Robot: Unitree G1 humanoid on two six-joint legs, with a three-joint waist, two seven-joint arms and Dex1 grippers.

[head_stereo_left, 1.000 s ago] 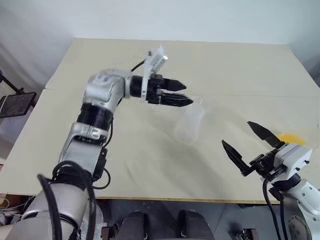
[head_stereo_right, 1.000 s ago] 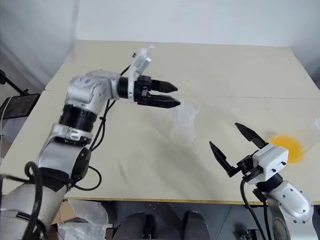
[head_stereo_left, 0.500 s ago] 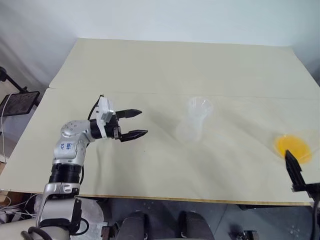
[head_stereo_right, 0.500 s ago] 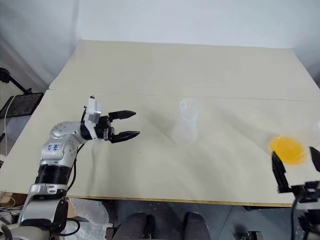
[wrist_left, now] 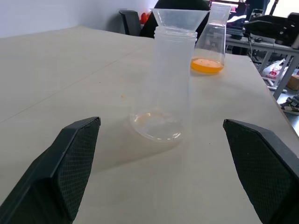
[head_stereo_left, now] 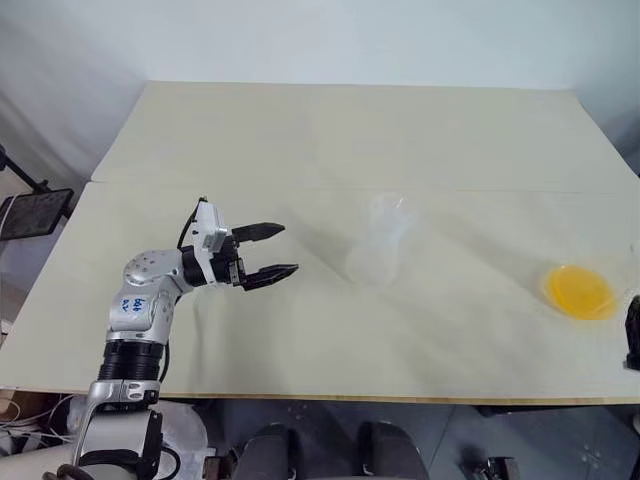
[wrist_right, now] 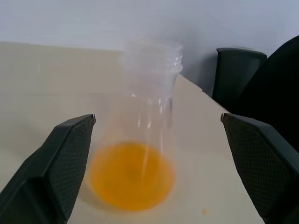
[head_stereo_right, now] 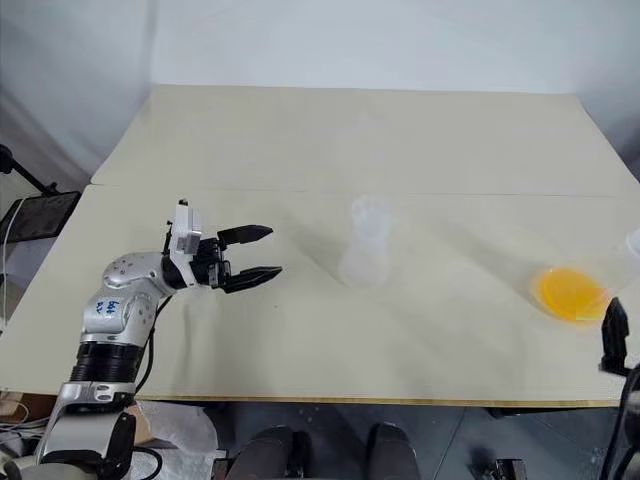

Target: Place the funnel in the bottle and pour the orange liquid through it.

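The funnel (wrist_left: 179, 17) is already seated in the neck of the bottle (wrist_left: 163, 84), which stands upright near the middle of the pale table (head_stereo_left: 330, 130). Its wide cone sits just above the bottle's rim, and the bottle looks empty, clear glass right down to its base.

Over on the left, the left gripper (head_stereo_left: 268, 250) is low above the table, pointing across towards the bottle with its two black fingers (wrist_left: 70, 163) spread wide, nothing between them. It is well apart from the bottle.

The orange liquid (head_stereo_left: 579, 291) sits at the right side of the table, pooled in the bottom of a clear flask (wrist_right: 145, 140) with a ribbed neck, standing upright. The right gripper (wrist_right: 154, 186) is near the table's right edge, just beside that flask, and in its wrist view the fingers (wrist_right: 60, 163) stand fully parted on either side of the flask without touching it. Nothing is held there either. The flask stands well apart from the bottle and funnel.
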